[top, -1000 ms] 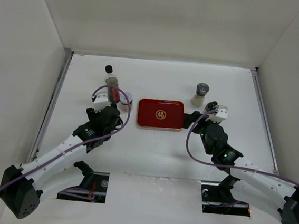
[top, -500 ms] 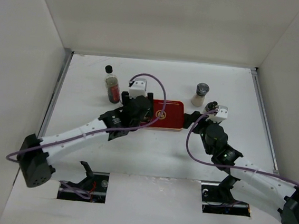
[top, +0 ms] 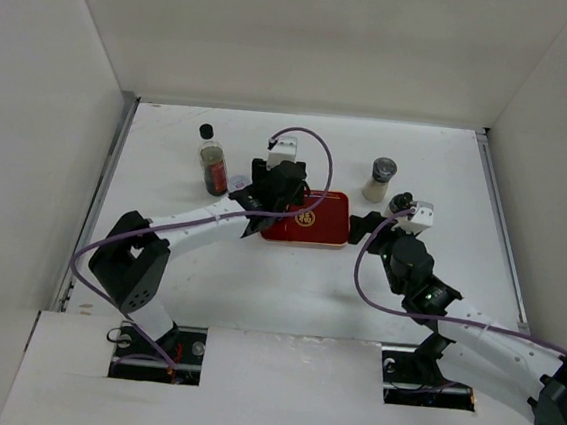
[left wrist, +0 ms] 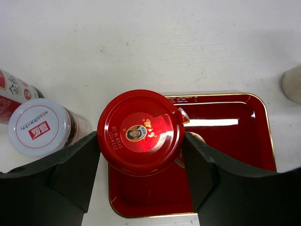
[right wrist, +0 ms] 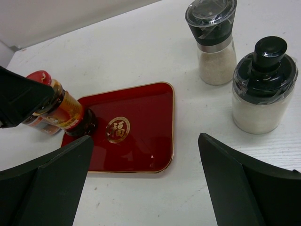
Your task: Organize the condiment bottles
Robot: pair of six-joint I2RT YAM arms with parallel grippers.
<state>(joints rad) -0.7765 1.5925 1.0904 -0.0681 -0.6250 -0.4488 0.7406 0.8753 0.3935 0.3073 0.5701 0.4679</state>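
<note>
Left gripper: we see the left gripper (left wrist: 140, 141) over the left end of the tray, its two black fingers (left wrist: 70, 174) drawn in on either side of one jar.
Red-lidded jar: the round glass red-lidded jar (left wrist: 140, 132), with dark contents and a yellow-and-red label, sits squarely between those fingers. Each finger's inner edge meets the rim of the glossy lid, and we make out no gap on either side.
Jar's footing: in the right wrist view the jar appears to lean, with its lid up by the left gripper and its base at the tray's left end. We cannot tell whether the base touches the tray or hangs just above it.
Tray: the flat red rectangular tray (top: 328, 217) with its gold rim and gold emblem lies mid-table on the white table (top: 287, 283).
Pale-lidded jar: the small glass pale-lidded jar (left wrist: 40, 127) stands on the table just outside the left finger, off the tray's left edge.
Tall bottle: the tall clear black-capped bottle (top: 211, 165) with dark contents stands just beside the pale-lidded jar, on the side away from the tray.
Right gripper: the right gripper (right wrist: 145, 141) hangs near the tray's right end. Its fingers (right wrist: 244, 183) are spread wide and hold nothing.
Shaker and short jar: the grey-lidded pale shaker (right wrist: 211, 42) and the short black-capped jar (right wrist: 263, 89) of white grains stand on the table right of the tray. They are near each other but apart, and beyond the right gripper's fingertips.
</note>
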